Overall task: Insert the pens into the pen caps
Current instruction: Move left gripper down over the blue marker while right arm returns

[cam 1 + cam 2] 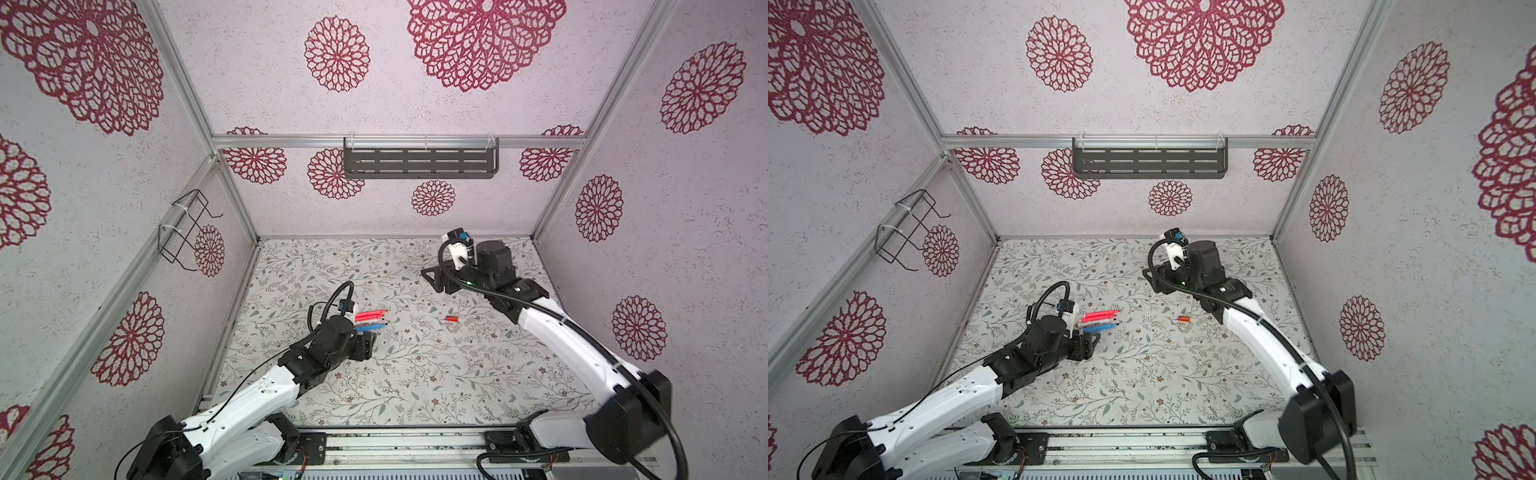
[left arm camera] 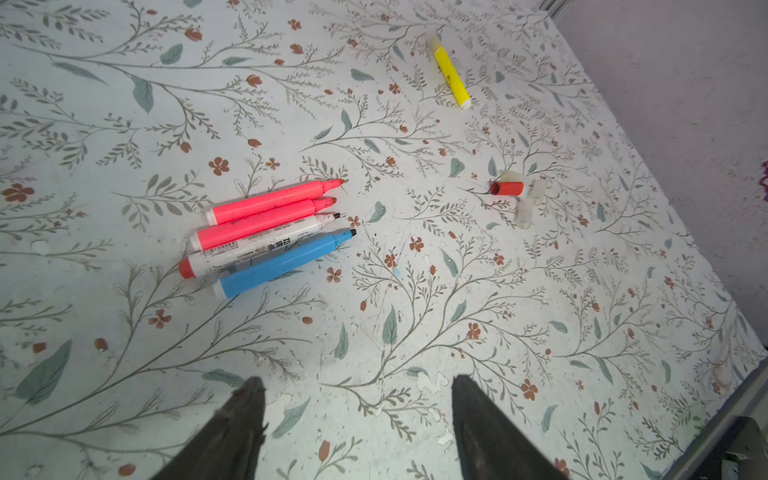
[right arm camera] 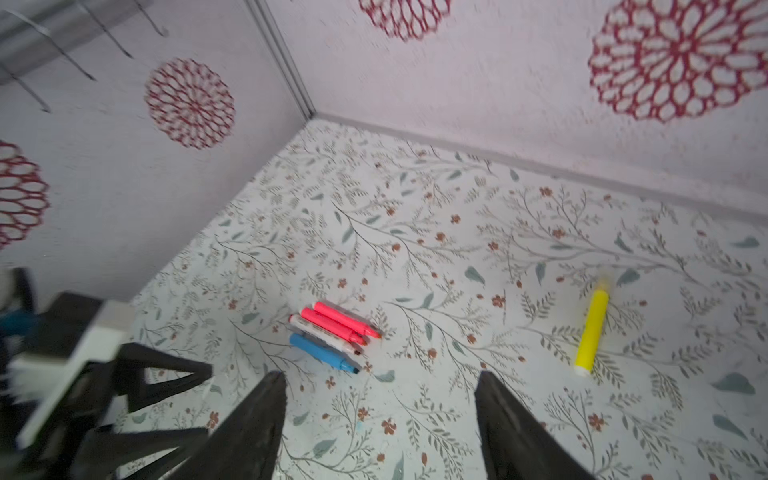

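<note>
Left gripper (image 2: 357,386) nearest, jaws spread wide with nothing between them, low over the flowered table (image 2: 415,311). Just beyond its fingertips, four pens side by side and touching, tips all pointing one way: pink pens (image 2: 274,201), white pen (image 2: 257,245), blue pen (image 2: 282,259). Off to the right in both top views, well apart, red cap (image 1: 452,318) on its side, clear caps (image 2: 525,214) just beside it. Farther back, yellow pen (image 2: 451,77) lying alone. Right gripper (image 3: 382,378) farthest, raised above the table, jaws likewise wide and empty.
</note>
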Controlling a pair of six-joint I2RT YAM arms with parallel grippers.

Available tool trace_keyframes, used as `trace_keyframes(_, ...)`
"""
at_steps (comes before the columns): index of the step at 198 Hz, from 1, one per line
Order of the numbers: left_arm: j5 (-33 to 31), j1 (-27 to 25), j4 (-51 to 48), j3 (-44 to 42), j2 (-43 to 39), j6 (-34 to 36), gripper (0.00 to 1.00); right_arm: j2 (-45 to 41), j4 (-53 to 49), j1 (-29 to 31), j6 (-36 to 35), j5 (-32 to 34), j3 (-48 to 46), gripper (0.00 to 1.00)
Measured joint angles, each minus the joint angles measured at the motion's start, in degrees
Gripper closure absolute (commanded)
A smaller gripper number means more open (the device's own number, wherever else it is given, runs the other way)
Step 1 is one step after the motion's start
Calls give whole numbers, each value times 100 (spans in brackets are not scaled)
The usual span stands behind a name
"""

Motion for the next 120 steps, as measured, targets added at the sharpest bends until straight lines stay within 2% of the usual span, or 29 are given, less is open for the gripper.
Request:
trace_keyframes(55,295,509,-284,1117,1497,675,28,-1843,444,146,538,-341,-2282,14)
trace_keyframes(98,494,592,-601,1753,2649,1237,29,-3178,431,179,778,-470,-2809,9)
trace_keyframes(120,531,605,-743,1934,3042,1512,29,-3497,404,179,833,-498,-2955,9)
